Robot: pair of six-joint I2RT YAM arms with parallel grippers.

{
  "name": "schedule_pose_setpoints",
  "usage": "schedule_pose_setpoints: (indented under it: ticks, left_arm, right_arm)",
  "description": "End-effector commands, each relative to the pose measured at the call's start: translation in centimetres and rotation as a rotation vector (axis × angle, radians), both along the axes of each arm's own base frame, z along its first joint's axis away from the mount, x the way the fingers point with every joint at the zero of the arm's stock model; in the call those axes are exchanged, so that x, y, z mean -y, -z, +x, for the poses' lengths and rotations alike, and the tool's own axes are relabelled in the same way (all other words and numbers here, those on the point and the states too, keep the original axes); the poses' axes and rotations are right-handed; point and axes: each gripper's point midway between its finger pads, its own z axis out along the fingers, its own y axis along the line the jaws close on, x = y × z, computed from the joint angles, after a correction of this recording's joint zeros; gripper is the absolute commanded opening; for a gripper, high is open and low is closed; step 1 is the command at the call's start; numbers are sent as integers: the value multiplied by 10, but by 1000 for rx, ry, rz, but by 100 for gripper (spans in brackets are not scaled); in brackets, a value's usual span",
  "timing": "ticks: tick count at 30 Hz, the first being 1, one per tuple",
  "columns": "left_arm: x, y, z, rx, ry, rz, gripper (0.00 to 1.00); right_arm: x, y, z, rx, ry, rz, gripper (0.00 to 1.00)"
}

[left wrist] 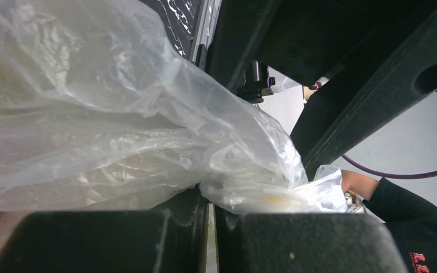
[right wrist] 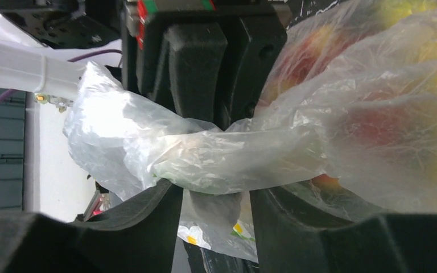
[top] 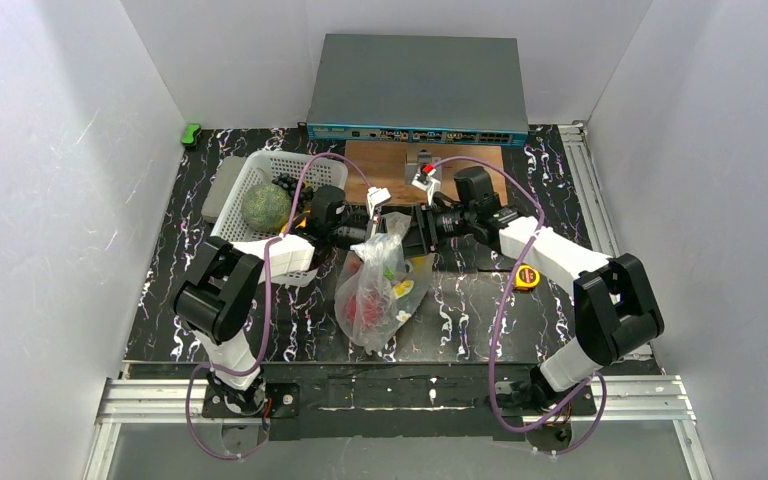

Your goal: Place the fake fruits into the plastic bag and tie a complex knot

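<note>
The plastic bag (top: 380, 290) lies at the table's middle, with red (top: 365, 305) and yellow (top: 403, 288) fake fruits showing through it. Its top is drawn up into a twisted strand (right wrist: 227, 159) between the two grippers. My left gripper (top: 362, 236) is shut on the bag's film (left wrist: 250, 187); the right wrist view shows that gripper (right wrist: 225, 74) clamped on the strand's end. My right gripper (right wrist: 216, 196) faces it with its jaws apart, and the strand lies across its fingertips. Red fruit (right wrist: 370, 125) bulges in the bag beside it.
A white lattice basket (top: 250, 232) at the left holds a green round fruit (top: 265, 207) and dark grapes (top: 285, 183). A grey network switch (top: 418, 90) and a wooden board (top: 400, 165) stand behind. A yellow tape measure (top: 527, 277) lies at the right.
</note>
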Motion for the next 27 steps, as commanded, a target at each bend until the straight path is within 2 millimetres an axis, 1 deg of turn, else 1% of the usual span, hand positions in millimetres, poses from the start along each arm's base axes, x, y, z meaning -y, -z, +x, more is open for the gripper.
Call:
schedule_pose_setpoints:
  ticks: [1,2,4,6,8,10,12,19,23,27]
  left_arm:
    - [5,-17,1,52,20,-45,0]
    - [4,-17,1,53,17,-45,0]
    - [4,-15,1,50,16,-44,0]
    - [4,-15,1,49,15,-47,0]
    - [4,-15,2,51,15,-49,0]
    - [5,-16,3,50,16,-53,0]
    - [5,-16,3,52,16,-56,0]
    - [6,-17,4,54,16,-57,0]
    - [5,-15,2,51,18,-55,0]
    - [5,-14,1,50,18,-53,0]
  right_arm:
    - [8,-1,-15,55,-55,5,59]
    - [15,0,-16,51,-50,3,61]
    - [26,-1,-16,52,-44,1,62]
    - [33,-1,-20,56,-51,-7,60]
    - [36,-1,-25,53,-54,-6,55]
    - [35,-2,-27,46,-50,6,52]
    - [34,-2,-24,41,-36,12,48]
    - [23,-3,-7,25,-14,26,44]
    - [19,-13,-4,24,-7,58,39]
    - [17,-23,-3,29,-8,85,39]
